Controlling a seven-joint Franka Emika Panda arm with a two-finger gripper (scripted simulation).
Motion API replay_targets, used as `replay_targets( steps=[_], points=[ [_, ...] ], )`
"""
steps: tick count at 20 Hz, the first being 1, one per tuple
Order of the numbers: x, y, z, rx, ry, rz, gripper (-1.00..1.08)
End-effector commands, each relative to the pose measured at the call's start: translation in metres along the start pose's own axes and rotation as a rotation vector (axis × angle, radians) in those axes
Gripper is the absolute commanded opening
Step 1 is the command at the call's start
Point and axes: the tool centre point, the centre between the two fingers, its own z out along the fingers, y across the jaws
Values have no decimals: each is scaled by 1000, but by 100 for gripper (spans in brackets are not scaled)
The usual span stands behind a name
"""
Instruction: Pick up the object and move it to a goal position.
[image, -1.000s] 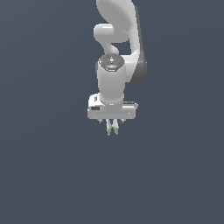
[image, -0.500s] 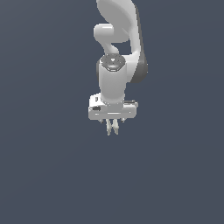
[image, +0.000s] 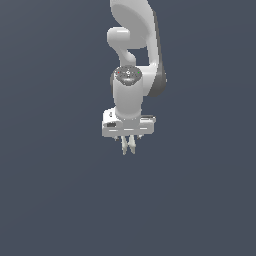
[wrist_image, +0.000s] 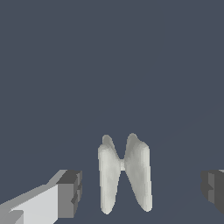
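Note:
The object is a small white piece with two lobes joined at a narrow waist. In the wrist view it stands between my two dark-padded fingers, with a gap to each of them. My gripper is open and touches nothing. In the exterior view the object shows as two pale points just under the white hand, and the gripper hangs straight down over it. No goal marker is visible.
A plain dark grey surface fills both views. The white arm rises from the hand to the top edge of the exterior view.
The hand has sunk very slightly over the object. The fingers stay apart.

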Motion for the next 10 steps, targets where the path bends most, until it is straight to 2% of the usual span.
replay_targets(
  steps=[1,10],
  points=[
    [-9,0,10,1,-3,-16,100],
    [-35,-1,36,6,-11,-60,100]
  ],
)
